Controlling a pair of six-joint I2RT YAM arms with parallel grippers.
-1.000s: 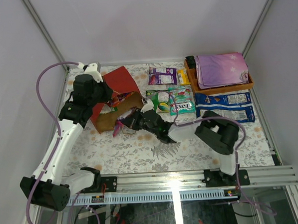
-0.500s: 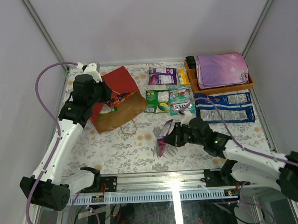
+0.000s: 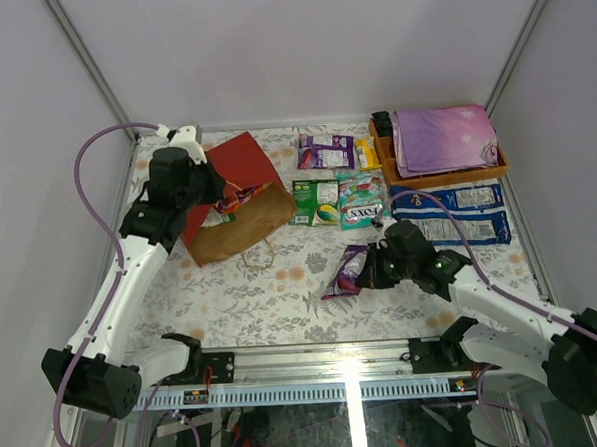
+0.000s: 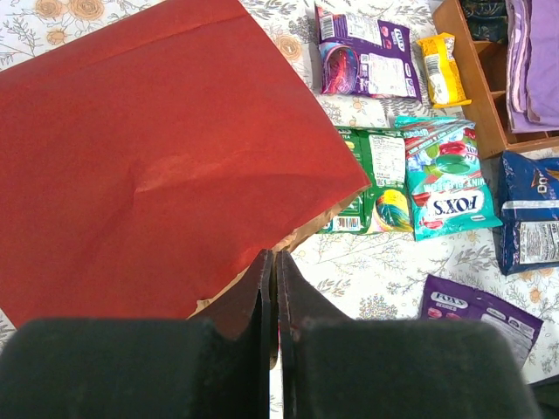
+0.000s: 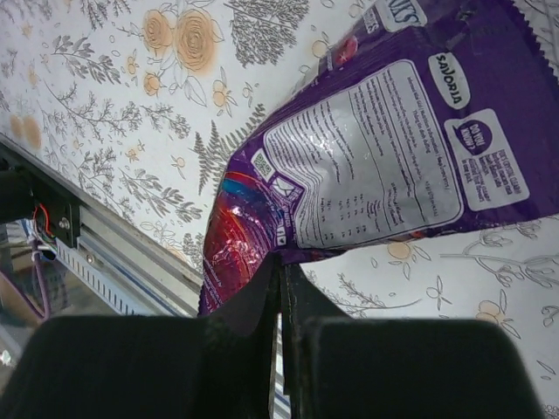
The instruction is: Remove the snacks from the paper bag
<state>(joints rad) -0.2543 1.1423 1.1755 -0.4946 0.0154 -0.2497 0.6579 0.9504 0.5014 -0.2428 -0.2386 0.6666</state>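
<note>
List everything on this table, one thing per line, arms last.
paper bag: one, red outside and brown inside, far left
packets in the bag: count hidden, mixed colours, at its mouth
far purple packet: one, purple, far middle
yellow packet: one, yellow, beside the tray
green packet: one, green, middle
teal packet: one, teal, marked FOX'S, overlapping the green packet
blue-and-white packs: two, right side, in front of the tray
held purple packet: one, purple, near middle
tray: one, orange-brown wood, far right
cloth: one, purple, folded in the tray
table: one, floral cover
left gripper: shut on the paper bag's handle
right gripper: shut on the held purple packet
</note>
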